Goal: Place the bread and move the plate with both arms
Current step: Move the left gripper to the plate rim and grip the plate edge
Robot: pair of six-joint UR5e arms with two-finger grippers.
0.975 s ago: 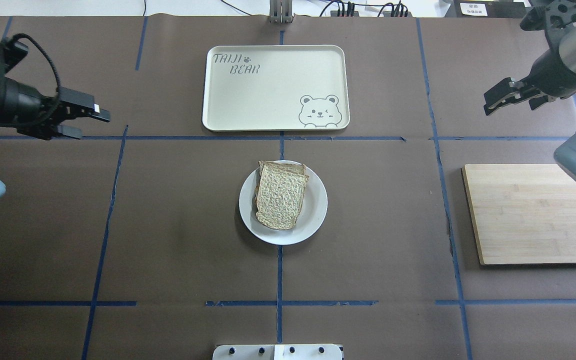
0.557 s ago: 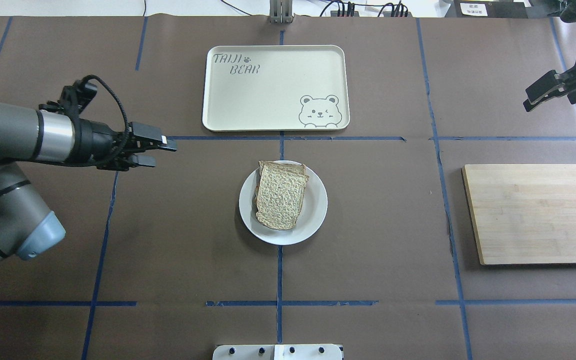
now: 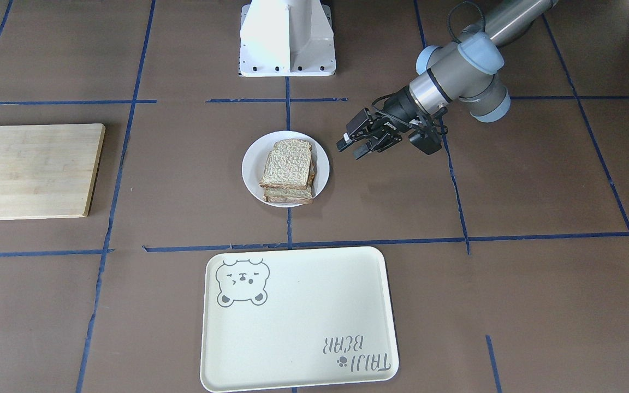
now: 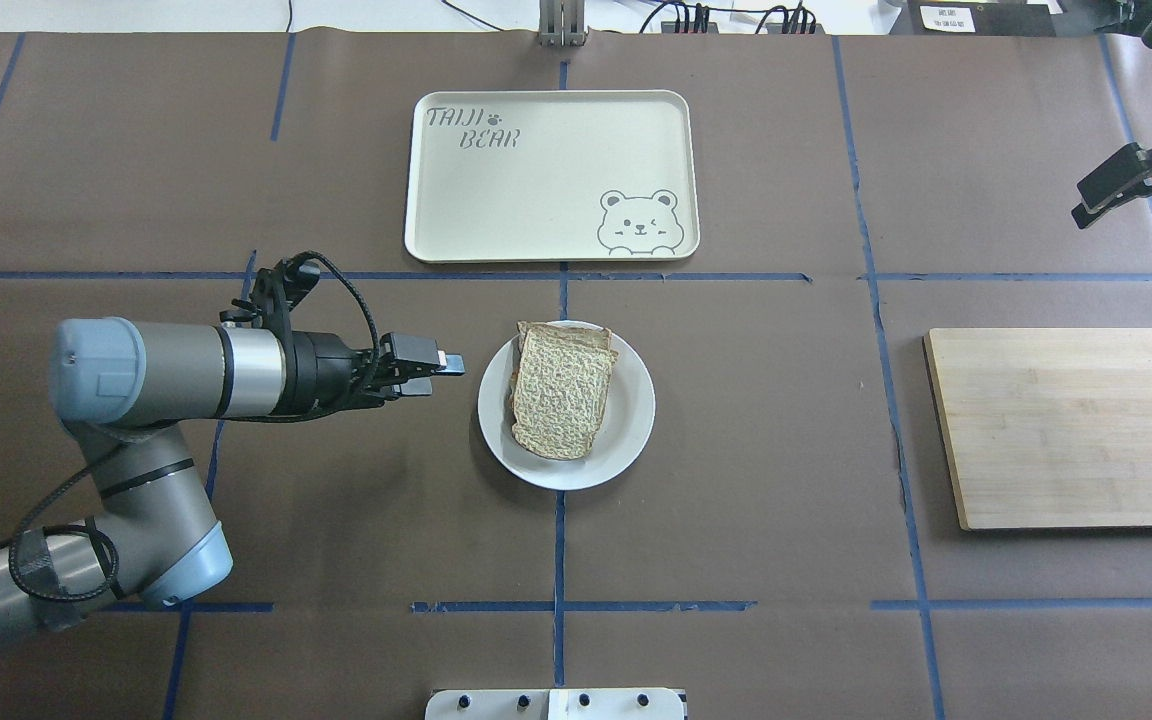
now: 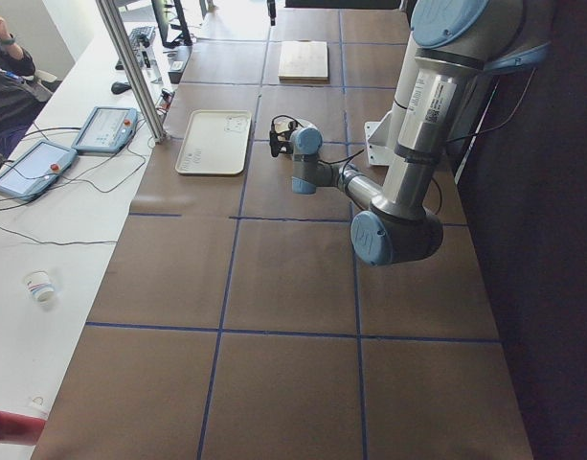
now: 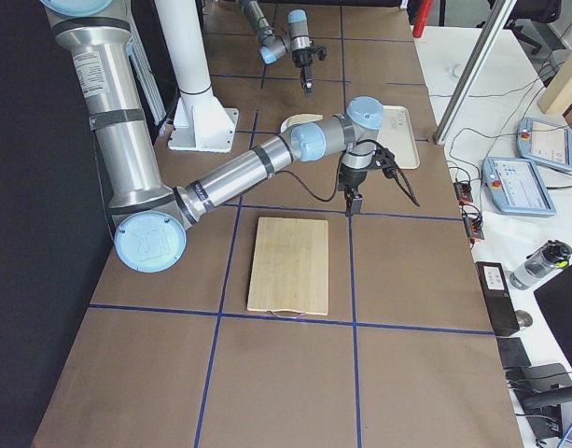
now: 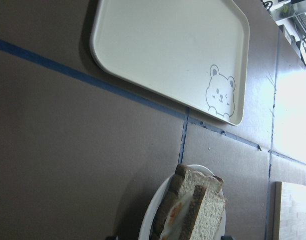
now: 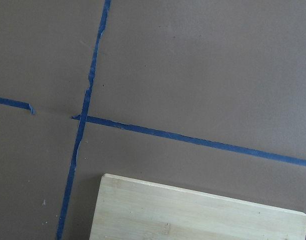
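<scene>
The bare bread slice [image 4: 563, 390] lies on top of a stack on the white plate [image 4: 629, 440] at the table's middle. The left wrist view shows the top slice [image 7: 208, 216] over a lower slice with egg on the plate [image 7: 153, 226]. In the front view the bread [image 3: 287, 162] sits on the plate [image 3: 251, 164]. My left gripper [image 4: 444, 375] is open and empty, just left of the plate's rim and above the table; it also shows in the front view [image 3: 349, 151]. My right gripper [image 4: 1121, 200] is open and empty, far off at the back right.
A cream bear tray [image 4: 551, 175] lies behind the plate and shows in the left wrist view [image 7: 167, 45]. A bamboo cutting board [image 4: 1071, 425] lies at the right and shows in the right wrist view [image 8: 202, 212]. Blue tape lines cross the brown table.
My left arm has swung in from the far left to the plate's left rim. My right gripper has drawn back to the right edge. Bread and plate have not moved.
</scene>
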